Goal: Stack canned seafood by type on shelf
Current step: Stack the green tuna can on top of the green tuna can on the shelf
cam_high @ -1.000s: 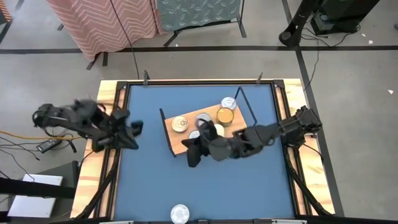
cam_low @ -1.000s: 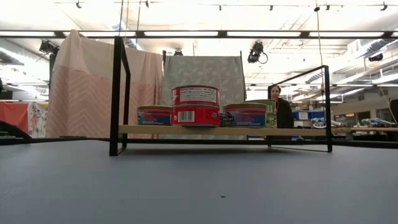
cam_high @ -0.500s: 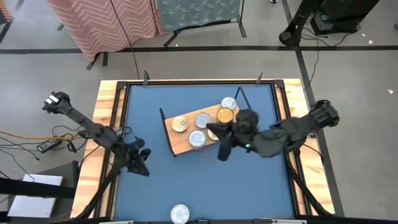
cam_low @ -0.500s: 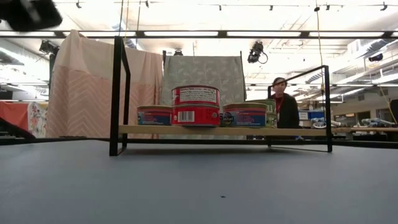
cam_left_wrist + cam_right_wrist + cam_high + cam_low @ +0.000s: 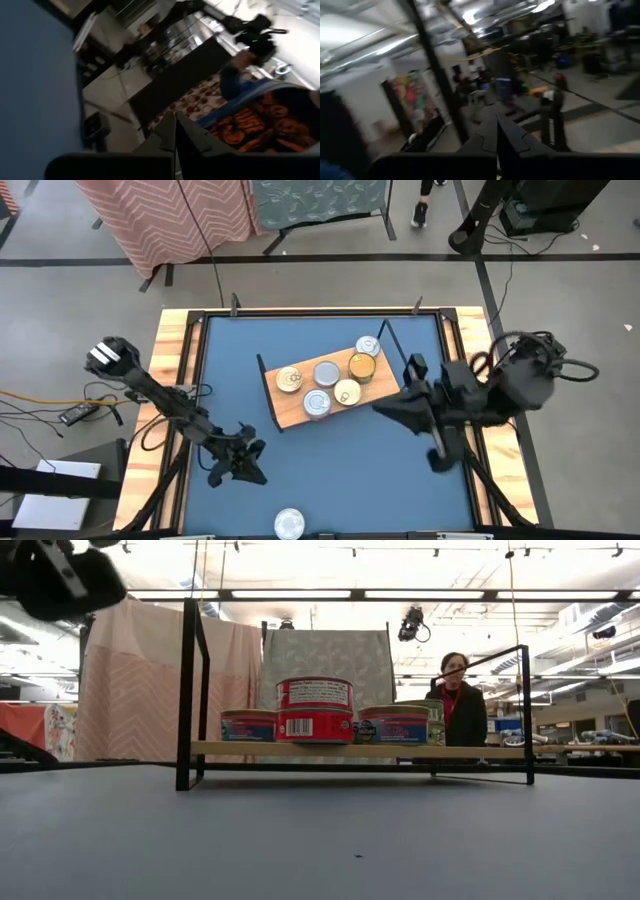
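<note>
Blue tabletop (image 5: 320, 470) with a wooden rim carried all items. Largest on it was the light-wood shelf (image 5: 295, 412) with black wire end frames, set slightly aslant just behind the tabletop's centre.

Both dark arms reached in over the tabletop. The left end effector (image 5: 238, 463) was over the front-left area of the tabletop, well apart from the shelf. In the left wrist view its fingers (image 5: 176, 134) met at the tips, closed with nothing between them. The right end effector (image 5: 437, 452) was at the right edge of the tabletop, clear of the shelf. In the right wrist view its fingers (image 5: 496, 131) were likewise pressed together and held nothing.

Canned seafood stood on the shelf: a gold-lidded tin (image 5: 290, 380) at its left end, silver-lidded tins (image 5: 327, 373) and (image 5: 317, 404) at the middle, a small gold tin (image 5: 347, 392) beside them, a larger gold tin (image 5: 362, 366) and a silver tin (image 5: 368, 346) at its right end. In the low view a red-labelled pair (image 5: 314, 710) stood stacked at the shelf's middle. One silver tin (image 5: 289, 523) lay alone at the front edge of the tabletop.

A person (image 5: 459, 705) stood in the room behind.
</note>
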